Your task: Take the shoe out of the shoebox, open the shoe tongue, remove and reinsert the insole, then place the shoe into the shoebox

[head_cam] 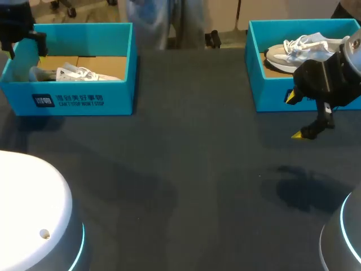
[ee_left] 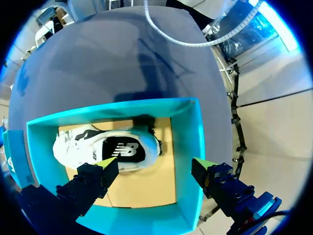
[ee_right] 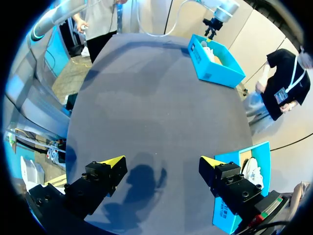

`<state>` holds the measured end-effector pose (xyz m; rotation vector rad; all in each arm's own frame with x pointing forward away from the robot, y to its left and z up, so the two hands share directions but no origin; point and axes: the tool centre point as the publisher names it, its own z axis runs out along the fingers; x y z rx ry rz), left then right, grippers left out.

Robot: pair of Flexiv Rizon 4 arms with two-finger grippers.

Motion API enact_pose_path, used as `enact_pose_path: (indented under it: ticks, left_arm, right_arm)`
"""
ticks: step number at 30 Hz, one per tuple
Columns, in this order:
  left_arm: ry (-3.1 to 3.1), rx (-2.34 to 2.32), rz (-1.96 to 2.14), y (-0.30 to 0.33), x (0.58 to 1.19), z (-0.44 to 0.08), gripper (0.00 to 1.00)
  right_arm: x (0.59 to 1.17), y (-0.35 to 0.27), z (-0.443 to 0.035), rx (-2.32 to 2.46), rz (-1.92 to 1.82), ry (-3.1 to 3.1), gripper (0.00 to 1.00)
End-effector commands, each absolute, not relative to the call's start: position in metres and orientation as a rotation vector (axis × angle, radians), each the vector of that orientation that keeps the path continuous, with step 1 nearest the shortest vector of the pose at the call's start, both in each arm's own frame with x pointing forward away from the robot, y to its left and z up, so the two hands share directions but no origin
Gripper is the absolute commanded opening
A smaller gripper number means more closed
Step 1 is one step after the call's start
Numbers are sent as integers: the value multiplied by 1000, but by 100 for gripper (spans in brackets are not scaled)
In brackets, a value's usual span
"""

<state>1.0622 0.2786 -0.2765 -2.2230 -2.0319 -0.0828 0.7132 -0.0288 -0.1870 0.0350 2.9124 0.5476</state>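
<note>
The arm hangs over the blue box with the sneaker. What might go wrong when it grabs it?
1. The left gripper is open above the shoe, with one finger about over the left shoebox wall; going straight down, it might hit the wall or shove the box.
2. The shoe seems to lie on its side, so the grip might slip.
3. The right gripper hangs near the right shoebox and might nudge it.
</note>
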Motion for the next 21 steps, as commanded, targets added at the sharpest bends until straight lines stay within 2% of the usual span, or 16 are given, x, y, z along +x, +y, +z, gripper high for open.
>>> enact_pose_path:
  ticks: [1,15,21]
  left_arm:
    - [-2083,-2191,-106,283,1044,-257,100]
    - [-2132,-2142,60,272,1011,-190,100]
    - [-2132,-2142,60,272,1011,-190,100]
  right_arm:
    - [714,-28,-188,36,545,2914,100]
    - [714,-28,-188,36,545,2914,100]
    - [714,-28,-188,36,545,2914,100]
